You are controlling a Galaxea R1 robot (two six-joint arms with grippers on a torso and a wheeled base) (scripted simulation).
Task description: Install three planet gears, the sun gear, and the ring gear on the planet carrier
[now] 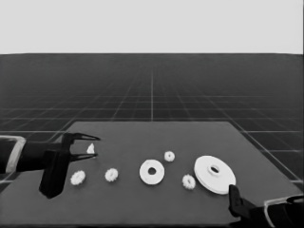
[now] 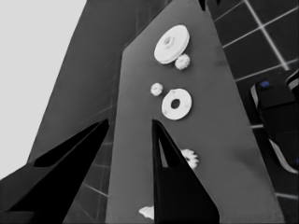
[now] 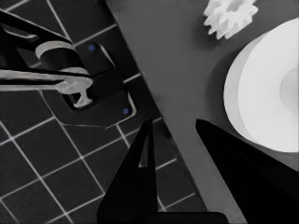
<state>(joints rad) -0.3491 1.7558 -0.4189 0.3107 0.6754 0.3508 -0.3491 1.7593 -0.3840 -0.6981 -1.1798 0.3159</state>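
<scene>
The smaller round part (image 1: 152,172) lies flat mid-table with nothing on it. The larger round part (image 1: 214,174) rests to its right, seen close in the right wrist view (image 3: 266,107). Loose gears lie at the left (image 1: 78,178), left of centre (image 1: 111,175), behind the smaller part (image 1: 169,156), and beside the larger part (image 1: 188,181) (image 3: 230,16). My left gripper (image 1: 97,147) waits open over the table's left end; a thin white piece (image 1: 90,148) lies under its fingers, not held. My right gripper (image 1: 234,192) is open at the near right corner, holding nothing.
The table's near right edge (image 3: 187,140) runs just under my right gripper, with grid floor and dark machinery (image 3: 88,88) beyond it. The left wrist view looks along the table to both round parts (image 2: 176,103) (image 2: 172,44).
</scene>
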